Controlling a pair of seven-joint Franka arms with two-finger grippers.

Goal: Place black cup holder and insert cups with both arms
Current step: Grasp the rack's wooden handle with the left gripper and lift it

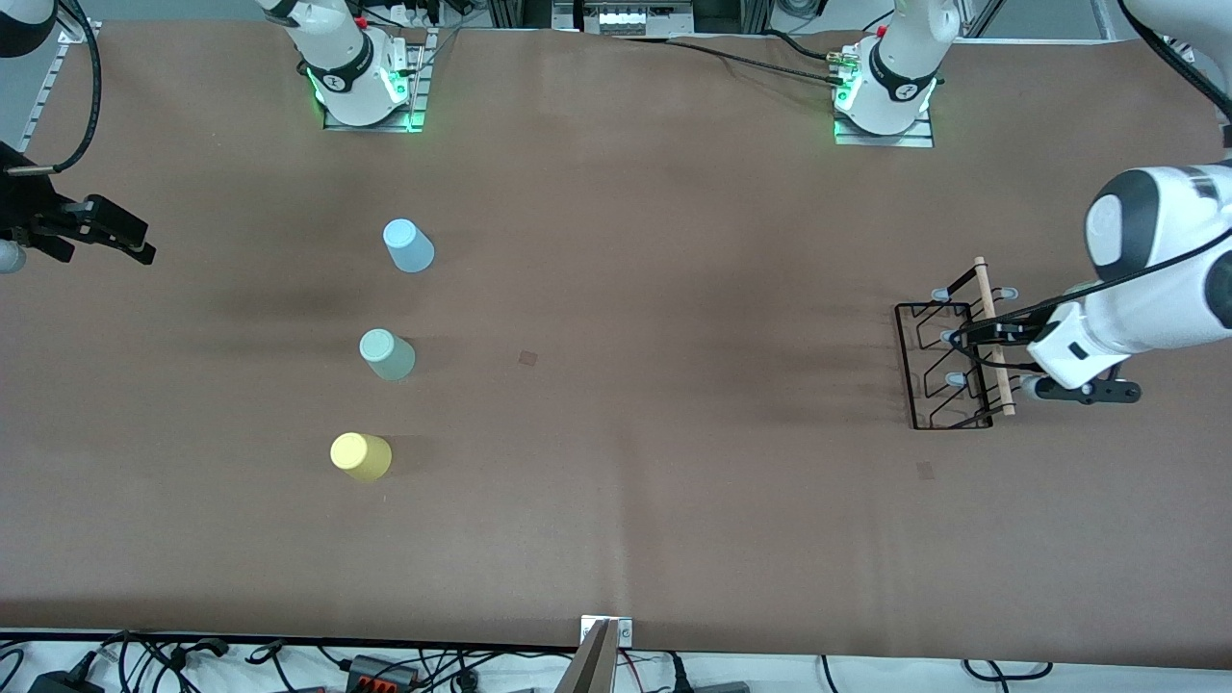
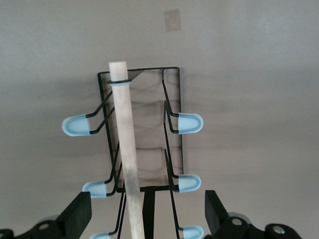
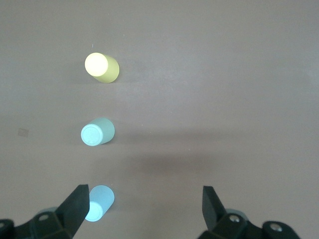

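Fingers [image 2: 79, 211] of my left gripper [image 2: 147, 214] spread wide, straddling the wooden rod [image 2: 125, 149] of the black cup holder [image 1: 948, 366], touching nothing. Holder's nearest pegs cut off by frame. Right gripper [image 3: 144, 209] equally open, waiting above the tabletop [image 1: 626, 433]; blue cup [image 3: 98, 203] beside one finger, mint cup [image 3: 96, 132] and yellow cup [image 3: 101, 66] lined up past it. No legible writing.

brown table [image 1: 616, 289] – cables [image 1: 192, 664] along its near edge

High front camera faces both bases; wrist cameras look down at table [image 1: 616, 481].
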